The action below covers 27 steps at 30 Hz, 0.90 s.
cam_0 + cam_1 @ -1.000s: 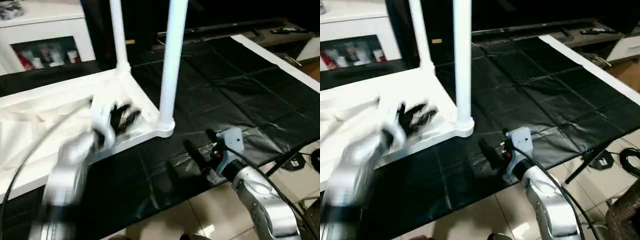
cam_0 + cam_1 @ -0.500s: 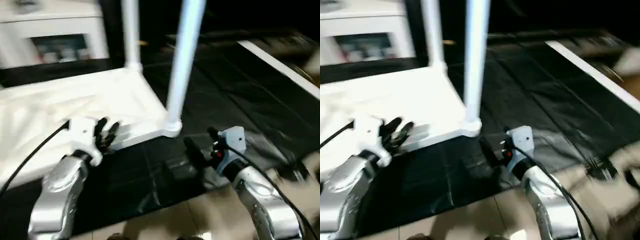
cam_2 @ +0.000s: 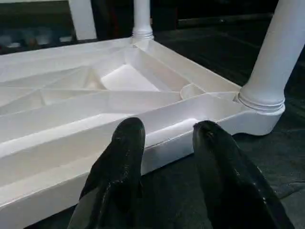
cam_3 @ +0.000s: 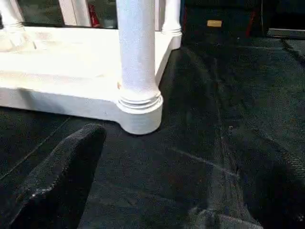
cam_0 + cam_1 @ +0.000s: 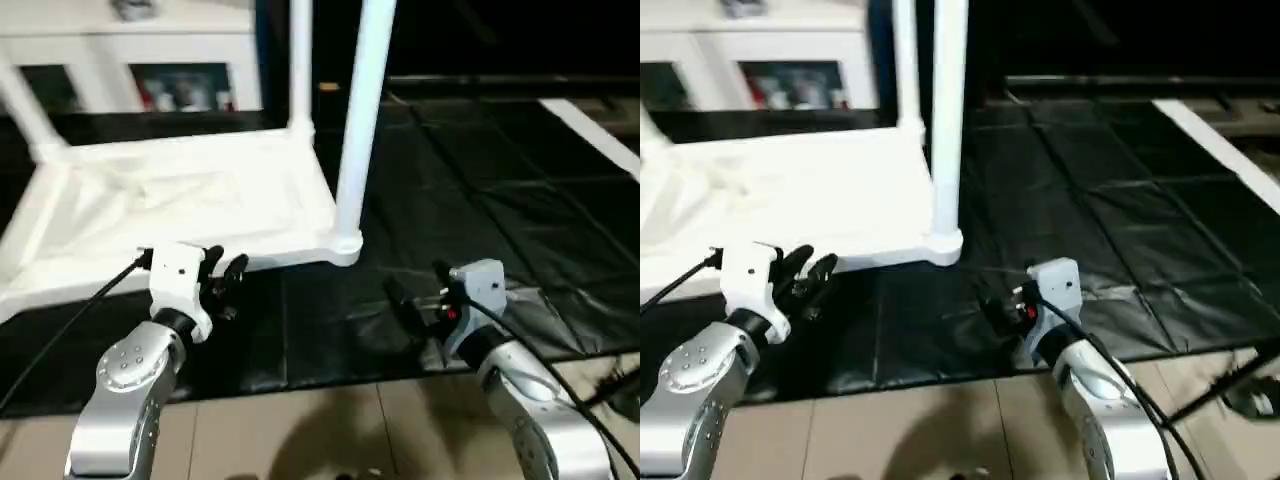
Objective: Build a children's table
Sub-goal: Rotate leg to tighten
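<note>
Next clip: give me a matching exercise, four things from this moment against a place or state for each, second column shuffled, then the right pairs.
Things:
1. left claw
2. right claw
3. nearest leg
4. table top

Places or states:
A. lies upside down on the black sheet, ribs facing up
B. stands upright in the near corner socket
C. open, at the top's near edge
D. open, over the black sheet, apart from the table

Pairs: 1-C, 2-D, 3-B, 4-A
</note>
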Tool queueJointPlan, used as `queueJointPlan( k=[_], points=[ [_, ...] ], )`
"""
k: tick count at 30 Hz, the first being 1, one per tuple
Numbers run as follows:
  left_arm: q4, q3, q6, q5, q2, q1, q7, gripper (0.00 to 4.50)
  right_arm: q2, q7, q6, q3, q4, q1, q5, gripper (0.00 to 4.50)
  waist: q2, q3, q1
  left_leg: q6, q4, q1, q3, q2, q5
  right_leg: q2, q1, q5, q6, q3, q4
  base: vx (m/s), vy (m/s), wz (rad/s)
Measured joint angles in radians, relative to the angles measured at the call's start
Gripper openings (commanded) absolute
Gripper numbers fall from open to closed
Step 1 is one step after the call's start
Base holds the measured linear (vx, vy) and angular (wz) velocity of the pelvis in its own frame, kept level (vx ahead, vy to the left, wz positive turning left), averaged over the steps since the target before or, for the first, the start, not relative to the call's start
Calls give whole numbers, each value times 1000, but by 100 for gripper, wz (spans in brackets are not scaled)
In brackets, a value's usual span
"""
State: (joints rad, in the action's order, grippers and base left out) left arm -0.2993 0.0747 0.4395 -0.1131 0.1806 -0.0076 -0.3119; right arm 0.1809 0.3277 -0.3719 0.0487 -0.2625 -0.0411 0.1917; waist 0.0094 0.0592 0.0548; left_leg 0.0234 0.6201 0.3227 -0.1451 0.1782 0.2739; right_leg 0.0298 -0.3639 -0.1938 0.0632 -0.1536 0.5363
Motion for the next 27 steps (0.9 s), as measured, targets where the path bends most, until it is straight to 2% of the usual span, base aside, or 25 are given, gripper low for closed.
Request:
queueJointPlan(
  k=[1,2,3,4,5,6,7,9,10,11,12,13,14,15,16,18,19,20,21,22,23,24,25,26,27],
  points=[
    [-1,1,3,-1,3,-3,1,188,-1,2,0,0,0,1,1,450,6,3,3,21,-4,-3,-6,18,-9,-5,7,-13,-21,-12,24,-66,-11,3],
    [-2,4,5,-1,7,-7,2,188,-3,3,1,0,0,-1,2,450,2,7,2,42,2,-6,-11,18,-28,-28,5,-43,-37,12,90,0,0,0],
    [-4,8,6,-2,4,-14,6,188,-2,3,0,0,2,-1,2,450,-45,2,6,47,17,-18,-57,11,-26,-80,-6,-75,-17,62,169,0,0,0],
    [-4,6,8,-3,-1,-8,11,188,2,3,0,-2,3,5,2,450,-51,4,24,40,43,-17,-46,-2,-13,-85,-21,-88,-13,68,184,-30,-74,16],
    [-2,2,13,-5,-8,3,11,188,5,1,-1,-5,4,5,2,450,-46,1,36,17,89,8,-21,-13,0,-81,-21,-89,-13,76,184,0,0,0],
    [-1,0,16,-8,-6,3,12,188,6,-3,-10,-7,8,8,2,450,-40,-3,48,1,141,37,22,-47,4,-84,-24,-86,-19,91,180,0,0,0],
    [-2,0,16,-10,-5,1,12,188,6,-5,-18,-7,9,6,2,450,-39,-5,50,0,149,50,43,-65,4,-89,-26,-81,-27,97,175,54,36,-3],
    [-3,0,16,-11,-4,-3,12,188,6,-11,-22,-11,9,6,2,450,-30,-11,56,-1,132,66,75,-70,4,-90,-30,-71,-37,117,173,-11,69,9],
    [-2,0,16,-11,-4,-3,12,188,6,-14,-23,-12,9,6,2,450,-26,-13,56,-1,121,70,82,-65,4,-90,-30,-70,-41,117,172,-4,148,7],
    [-3,0,16,-12,-4,-3,12,188,6,-16,-25,-12,9,6,2,450,-9,-18,56,-4,89,71,87,-45,2,-89,-27,-65,-50,113,165,10,235,6],
    [-3,0,16,-12,-3,-4,13,188,6,-16,-28,-13,9,6,2,450,4,-20,53,1,71,72,83,-32,-18,-89,-22,-60,-56,109,160,10,235,6],
    [-2,1,16,-12,0,-3,13,188,0,-17,-31,-10,11,3,2,450,17,-19,41,13,69,61,69,-32,-37,-92,-11,-59,-62,114,146,5,282,8],
    [-2,7,16,-12,4,-2,13,188,-5,-16,-31,-3,12,4,2,450,13,-16,31,10,59,58,56,-35,-38,-99,-9,-59,-61,116,128,-21,280,15],
    [-1,15,18,-12,11,0,15,188,-10,-15,-31,6,12,8,2,450,11,-14,9,-6,40,57,42,-49,-45,-107,-9,-73,-29,112,117,-21,280,15],
    [-1,21,19,-12,12,0,16,188,-12,-15,-31,9,11,12,3,450,11,-14,-8,-23,35,57,35,-54,-50,-111,-10,-85,0,110,128,-10,276,15],
    [-1,29,19,-12,21,-2,21,188,-10,-15,-31,9,9,16,3,450,3,-16,-41,-58,24,49,13,-81,-52,-112,-24,-94,-11,66,202,4,250,4],
    [-2,29,19,-12,22,-5,21,188,-10,-15,-31,8,9,16,3,450,-4,-17,-52,-68,19,48,-3,-94,-55,-107,-22,-95,-30,57,196,-18,214,-9],
    [-3,27,19,-13,22,-9,21,188,-10,-15,-31,8,9,15,4,450,-22,-18,-57,-77,11,49,-19,-116,-60,-106,-17,-95,-45,57,172,-45,168,-10],
    [1,18,21,-14,8,-13,21,188,0,-16,-30,-1,9,8,4,450,-29,-21,-53,-87,28,64,-29,-129,-49,-114,-22,-84,-61,86,162,-45,168,-10],
    [-2,-3,22,-19,0,-10,19,188,3,-18,-32,-8,17,3,3,450,-21,-21,-44,-95,111,95,17,-131,-21,-120,-27,-73,-68,95,157,-31,174,-19],
    [-1,-9,25,-21,0,-3,19,188,4,-19,-32,-12,29,2,2,450,-17,-21,-44,-65,204,117,73,-129,-9,-130,-26,-64,-79,101,151,-35,214,-29],
    [0,-8,27,-21,4,-3,20,188,2,-21,-33,-13,32,-2,2,450,-24,-19,-46,-22,223,112,110,-107,7,-150,-22,-53,-94,109,139,-35,214,-29],
    [0,-8,27,-21,5,-9,20,188,2,-21,-32,-13,31,-2,2,450,-23,-20,-48,-1,199,103,114,-89,13,-157,-20,-43,-93,112,132,-65,218,-11],
    [-4,-9,27,-23,5,-15,20,188,3,-23,-32,-17,30,-2,2,450,-11,-22,-49,2,108,76,116,-40,11,-161,-14,-31,-104,114,111,-49,288,6],
    [-6,-9,28,-23,9,-24,20,188,0,-26,-30,-21,31,-2,1,450,15,-24,-53,51,57,57,94,-6,-27,-164,-5,-28,-108,116,99,-49,288,6]
  ],
)
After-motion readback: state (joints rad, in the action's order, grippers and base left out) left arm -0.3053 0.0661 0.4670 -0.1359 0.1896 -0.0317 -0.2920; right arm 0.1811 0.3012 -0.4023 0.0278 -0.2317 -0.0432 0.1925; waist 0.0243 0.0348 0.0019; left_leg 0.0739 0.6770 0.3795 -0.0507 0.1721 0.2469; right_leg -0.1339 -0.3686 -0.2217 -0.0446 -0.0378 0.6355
